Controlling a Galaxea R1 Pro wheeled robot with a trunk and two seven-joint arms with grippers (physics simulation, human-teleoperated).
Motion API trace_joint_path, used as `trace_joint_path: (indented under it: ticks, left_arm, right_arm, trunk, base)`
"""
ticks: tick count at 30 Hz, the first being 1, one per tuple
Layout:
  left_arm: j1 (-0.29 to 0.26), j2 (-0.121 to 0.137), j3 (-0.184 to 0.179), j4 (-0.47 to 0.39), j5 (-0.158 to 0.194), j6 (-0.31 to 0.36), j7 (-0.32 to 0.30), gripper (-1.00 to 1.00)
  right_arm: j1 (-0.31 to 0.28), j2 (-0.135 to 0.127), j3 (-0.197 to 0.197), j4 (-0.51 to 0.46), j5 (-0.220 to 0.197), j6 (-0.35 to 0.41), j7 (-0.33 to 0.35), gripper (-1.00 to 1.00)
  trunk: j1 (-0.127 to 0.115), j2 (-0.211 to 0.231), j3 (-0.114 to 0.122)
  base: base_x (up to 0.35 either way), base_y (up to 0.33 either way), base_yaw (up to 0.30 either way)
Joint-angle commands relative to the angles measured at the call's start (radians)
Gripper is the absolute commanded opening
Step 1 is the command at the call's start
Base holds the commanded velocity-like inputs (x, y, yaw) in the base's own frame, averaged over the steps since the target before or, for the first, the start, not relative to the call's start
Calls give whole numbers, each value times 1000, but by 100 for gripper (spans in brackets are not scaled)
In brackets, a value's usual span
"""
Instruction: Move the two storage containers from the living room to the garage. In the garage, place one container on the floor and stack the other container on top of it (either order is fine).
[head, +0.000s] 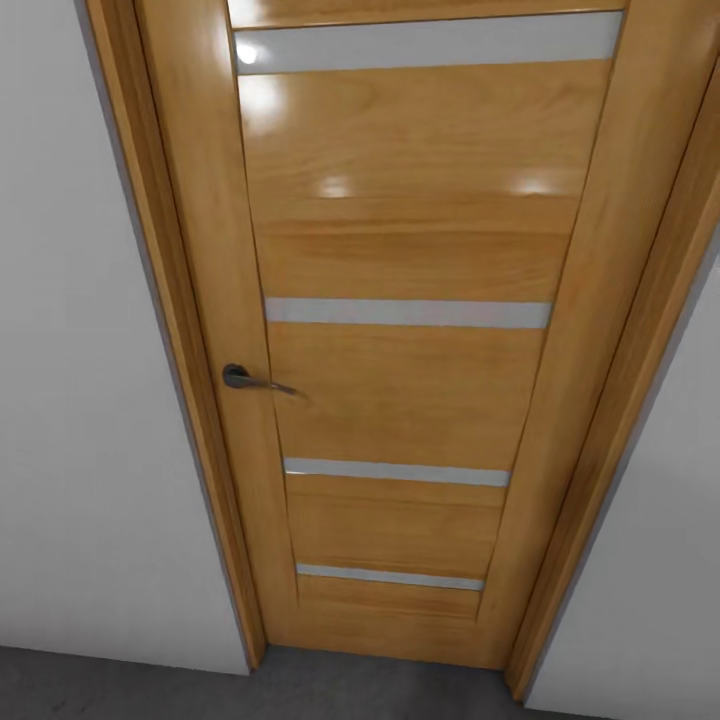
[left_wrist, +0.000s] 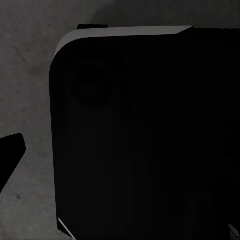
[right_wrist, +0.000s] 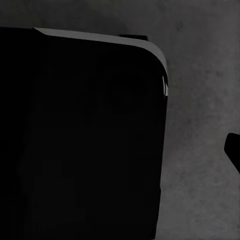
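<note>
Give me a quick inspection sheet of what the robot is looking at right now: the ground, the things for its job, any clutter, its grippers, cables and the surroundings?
Surface: rough dark grey floor at the foot of the door; the same grey shows in both wrist views.
Job's things: nothing seen.
Clutter: nothing seen.
Grippers: cannot tell; each wrist view is mostly blocked by a large black rounded body.
Cables: nothing seen.
Surroundings: a closed glossy wooden door with four pale horizontal strips and a dark lever handle on its left side, set in a wooden frame between plain white walls.
</note>
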Motion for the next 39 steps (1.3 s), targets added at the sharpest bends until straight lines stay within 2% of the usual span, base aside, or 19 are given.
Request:
trace_joint_path:
  ticks: [1,39]
  left_arm:
    - [0,0,1,0,2,-3,0,100]
    - [0,0,0,-1,2,-3,1,100]
  right_arm:
    - [-1,0,0,2,5,-5,0,100]
    - [-2,-1,1,-11,8,7,0,100]
  trunk:
    - [0,0,-1]
    - [0,0,-1]
  base:
    - [1,1,-2]
    - [0,0,0]
